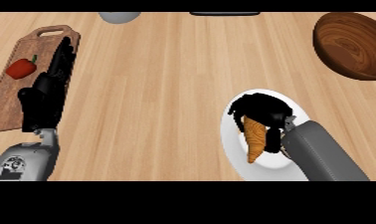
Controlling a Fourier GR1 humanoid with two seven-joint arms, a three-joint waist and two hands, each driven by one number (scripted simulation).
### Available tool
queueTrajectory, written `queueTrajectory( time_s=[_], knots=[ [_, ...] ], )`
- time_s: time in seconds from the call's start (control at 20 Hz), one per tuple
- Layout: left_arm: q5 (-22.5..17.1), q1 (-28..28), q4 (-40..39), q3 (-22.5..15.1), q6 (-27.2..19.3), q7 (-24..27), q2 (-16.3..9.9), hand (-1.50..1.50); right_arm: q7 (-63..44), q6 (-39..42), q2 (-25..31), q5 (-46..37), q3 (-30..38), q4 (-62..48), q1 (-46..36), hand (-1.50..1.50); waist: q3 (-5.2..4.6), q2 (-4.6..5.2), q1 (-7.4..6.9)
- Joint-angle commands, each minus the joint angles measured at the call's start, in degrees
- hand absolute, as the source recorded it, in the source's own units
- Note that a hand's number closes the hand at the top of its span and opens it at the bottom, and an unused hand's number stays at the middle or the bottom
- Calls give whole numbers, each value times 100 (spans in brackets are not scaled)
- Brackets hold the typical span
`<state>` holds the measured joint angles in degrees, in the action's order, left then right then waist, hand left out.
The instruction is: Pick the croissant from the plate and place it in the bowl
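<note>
Illumination is bright and even across the counter (169, 93). Shadows are faint and soft. No glare appears on the white plate (234, 141); edges remain undistorted.

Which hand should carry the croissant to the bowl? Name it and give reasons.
The right hand. It is already curled over the croissant on the plate, with the bowl on the same side. The left hand rests open by the cutting board, far off.

Right robot hand (262, 111) curls round croissant (255, 141) on plate (234, 141).
</note>
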<state>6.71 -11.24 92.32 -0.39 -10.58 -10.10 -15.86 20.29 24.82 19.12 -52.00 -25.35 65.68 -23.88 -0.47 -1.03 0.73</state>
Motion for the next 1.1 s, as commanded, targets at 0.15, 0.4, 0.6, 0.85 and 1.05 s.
queueTrajectory(
  time_s=[0.15, 0.4, 0.6, 0.85, 1.05],
  knots=[
    [53, 277, 269, 63, -74, -34, 27, 0, -984, 12, 12, 208, -106, 2532, 2097, 150, 40, 30, 138],
    [-36, -162, -102, 195, 85, -130, -48, 0, -925, -325, 386, 446, -43, 4267, 3444, 150, 43, 70, 159],
    [6, 35, 130, 218, 78, -218, -127, 0, -1320, -217, -118, 1455, 615, 5469, 3817, 150, 41, 49, 208],
    [-121, 295, 124, 292, 195, 89, -121, 0, -1842, -113, -210, 2555, 1922, 6455, 4051, 150, 39, 75, 60],
    [12, 46, -41, 166, 131, 182, 43, 0, -2160, -94, -16, 3022, 3076, 6519, 3896, 150, 44, 105, 7]
  ],
)
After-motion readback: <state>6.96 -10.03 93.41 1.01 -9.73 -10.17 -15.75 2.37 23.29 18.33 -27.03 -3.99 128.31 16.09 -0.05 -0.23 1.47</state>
